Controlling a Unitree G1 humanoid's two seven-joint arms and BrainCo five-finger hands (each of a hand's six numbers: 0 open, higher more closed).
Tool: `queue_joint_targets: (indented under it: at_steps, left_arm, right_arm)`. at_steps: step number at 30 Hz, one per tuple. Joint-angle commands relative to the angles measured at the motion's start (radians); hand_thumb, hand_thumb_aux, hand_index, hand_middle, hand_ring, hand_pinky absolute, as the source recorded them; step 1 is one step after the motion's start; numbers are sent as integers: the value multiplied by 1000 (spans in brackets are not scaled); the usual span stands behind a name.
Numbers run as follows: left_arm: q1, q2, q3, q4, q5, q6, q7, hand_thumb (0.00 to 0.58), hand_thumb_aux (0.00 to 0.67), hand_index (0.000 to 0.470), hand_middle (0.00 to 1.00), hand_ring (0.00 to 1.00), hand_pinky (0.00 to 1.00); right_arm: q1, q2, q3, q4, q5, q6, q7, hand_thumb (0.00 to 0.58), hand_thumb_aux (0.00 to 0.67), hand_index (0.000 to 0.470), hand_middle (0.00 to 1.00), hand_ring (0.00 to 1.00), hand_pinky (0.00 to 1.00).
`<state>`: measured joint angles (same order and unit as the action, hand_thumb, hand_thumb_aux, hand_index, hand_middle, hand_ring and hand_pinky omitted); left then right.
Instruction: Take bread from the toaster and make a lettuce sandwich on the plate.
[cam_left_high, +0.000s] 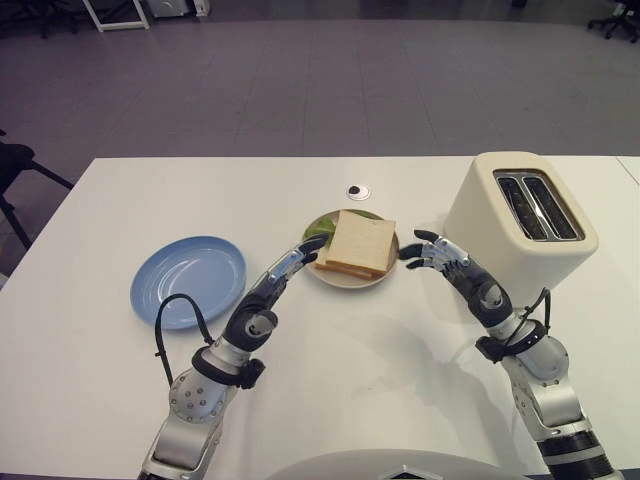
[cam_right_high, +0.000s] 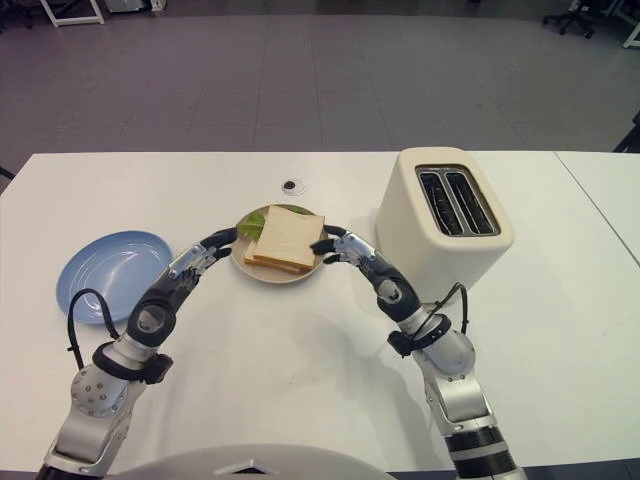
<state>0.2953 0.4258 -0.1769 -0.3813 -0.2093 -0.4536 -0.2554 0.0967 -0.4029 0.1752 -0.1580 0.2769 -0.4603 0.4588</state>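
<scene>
On the plate (cam_left_high: 349, 282) beside the toaster (cam_left_high: 500, 238) lies the sandwich (cam_left_high: 361, 243).

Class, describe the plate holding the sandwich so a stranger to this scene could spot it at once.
Start at the cream toaster on the right of the white table. Just to its left sits a cream plate. Unlike the empty blue plate further left, it carries bread over lettuce.

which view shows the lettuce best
The right eye view: the lettuce pokes out clearly at the left side of the bread. The left eye view shows the same leaf duller, with the left hand close beside it.
</scene>
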Motion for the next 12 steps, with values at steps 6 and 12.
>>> queue_joint_targets:
  at_steps: [6,12]
  left_arm:
    - [-36,-57,92,101,-70,24,-60,0,0,0,0,0,0]
    - [-59,-80,134,144,-110,19,-120,0,0,0,0,0,0]
  right_arm:
    - [-9,53,-94,9,163,31,74,0,0,0,0,0,0]
    - [8,89,-162,-32,302,61,129,0,0,0,0,0,0]
